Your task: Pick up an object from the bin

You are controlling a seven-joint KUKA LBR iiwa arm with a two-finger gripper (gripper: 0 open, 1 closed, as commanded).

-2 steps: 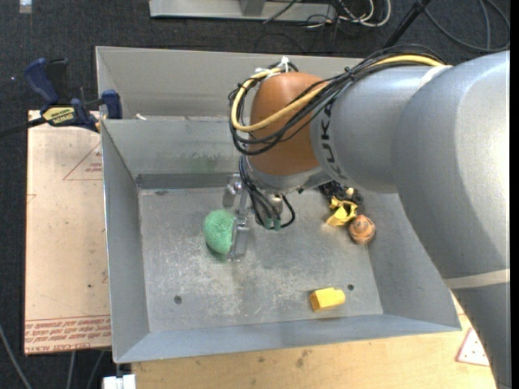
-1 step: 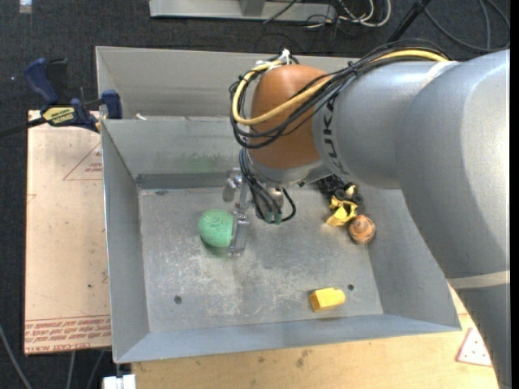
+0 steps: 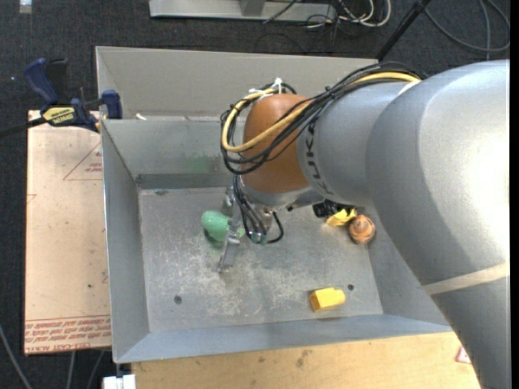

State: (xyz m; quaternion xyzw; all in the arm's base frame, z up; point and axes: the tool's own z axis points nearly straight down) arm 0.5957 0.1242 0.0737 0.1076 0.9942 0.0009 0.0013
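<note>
**Gripper low in the bin, beside a green rounded object**

Nearest you, by the front wall of the bin (image 3: pixel 243 331), a yellow block (image 3: pixel 327 299) lies alone on the floor, well apart from the gripper. Farther in, left of centre, the gripper (image 3: pixel 229 258) is down at floor level. From this angle you cannot tell whether it is open or closed, and nothing can be seen gripped in it.

Just beside the gripper, to its left and slightly farther back, lies a green rounded object (image 3: pixel 215 226). Whether the two touch cannot be made out. At about the same depth on the right, an orange-brown round object (image 3: pixel 362 231) and a small yellow piece (image 3: pixel 340 215) sit close together at the edge of the arm. Beyond them, the wrist's orange cover (image 3: pixel 276 148) and its cables hang over the back of the floor.

The green object is the nearest candidate. The tip appears to stand on bare floor at its side rather than over it, so shift towards the object until it sits centred in the gripper. A rounded shape is likely to roll if pushed from one side. Close only once it is straddled, then lift straight up.
</note>
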